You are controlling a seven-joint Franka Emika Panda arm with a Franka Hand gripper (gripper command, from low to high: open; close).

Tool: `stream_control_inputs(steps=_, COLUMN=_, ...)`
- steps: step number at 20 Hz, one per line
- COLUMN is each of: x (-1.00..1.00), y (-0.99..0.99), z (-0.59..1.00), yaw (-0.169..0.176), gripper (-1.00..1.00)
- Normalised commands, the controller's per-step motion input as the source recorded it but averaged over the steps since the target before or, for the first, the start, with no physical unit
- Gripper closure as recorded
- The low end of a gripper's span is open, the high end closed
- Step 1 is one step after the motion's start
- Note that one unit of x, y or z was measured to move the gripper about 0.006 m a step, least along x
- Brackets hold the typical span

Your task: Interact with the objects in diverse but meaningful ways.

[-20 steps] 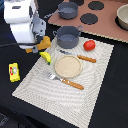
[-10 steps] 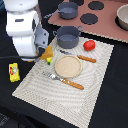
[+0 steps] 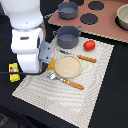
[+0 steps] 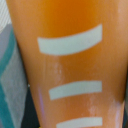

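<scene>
The gripper [image 3: 46,64] is visible beside the white arm body [image 3: 27,42] in the exterior view, its jaws partly spread around the bread loaf. The arm is bent low over the edge of the striped cloth mat [image 3: 60,97] at the exterior view's left, its wrist pointed down toward the mat.

The wrist view is filled by a golden-brown bread loaf [image 4: 70,65] crossed by pale curved stripes, seen from very close. In the exterior view only a small orange corner of this loaf [image 3: 52,64] is seen, peeking out beside the wrist. It is gripped.

A tan round plate [image 3: 68,66] is set on the mat just beside the gripper, with a wooden-handled fork [image 3: 67,81] along its near side and a wooden-handled knife [image 3: 82,57] along its far side. A red tomato [image 3: 89,45] lies beyond the knife. One grey-blue pot [image 3: 67,36] stands at the mat's far edge, and a second pot [image 3: 68,9] stands on the brown stove board [image 3: 105,26]. A yellow packet with red print [image 3: 14,72] lies on the dark counter [image 3: 115,100], off the mat at the exterior view's left, close to the arm.
</scene>
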Motion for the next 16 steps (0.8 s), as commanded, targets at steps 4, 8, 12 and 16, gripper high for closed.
stream_control_inputs(steps=4, x=0.77, y=-0.52, z=0.00, yaw=-0.062, gripper=1.00)
stream_control_inputs(steps=8, x=0.74, y=-0.47, z=-0.02, yaw=-0.064, gripper=1.00)
stream_control_inputs(steps=12, x=0.42, y=-0.34, z=-0.13, yaw=-0.052, gripper=1.00)
stream_control_inputs(steps=16, x=0.28, y=-0.27, z=-0.12, yaw=-0.017, gripper=1.00)
